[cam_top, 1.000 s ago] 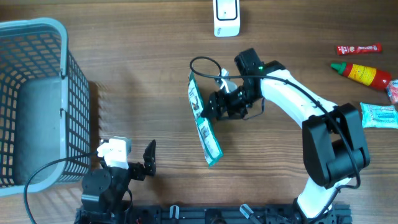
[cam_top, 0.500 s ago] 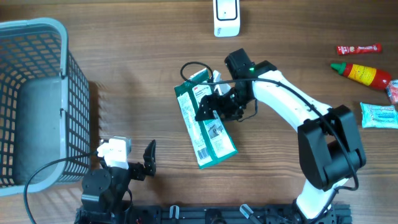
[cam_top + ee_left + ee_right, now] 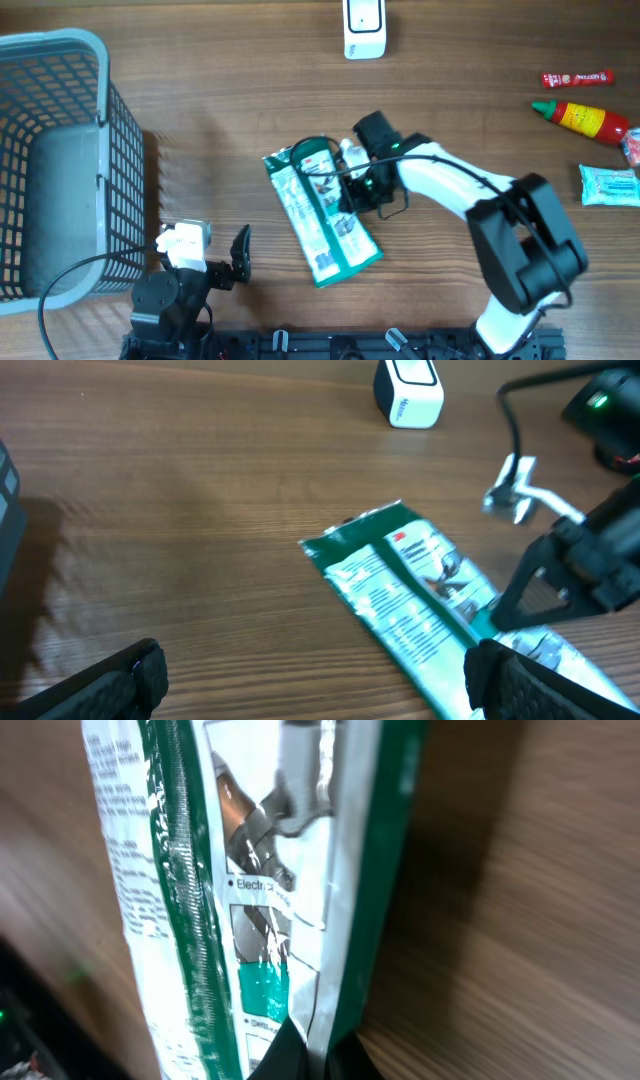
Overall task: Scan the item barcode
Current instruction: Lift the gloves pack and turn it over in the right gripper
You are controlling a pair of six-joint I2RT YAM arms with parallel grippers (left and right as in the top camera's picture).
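Well short of the scanner (image 3: 363,28), on the robot's side of it, the green packet (image 3: 318,225) lay nearly flat on the table (image 3: 200,100), printed face up, probably so we could find the barcode before presenting it. Our right end effector (image 3: 310,1055) was clamped on the packet's long edge. The left end effector (image 3: 238,258), farther still from the scanner, hung wide open and idle. A second earlier the packet stood edge-on, nearer the scanner; it had since turned flat and moved away
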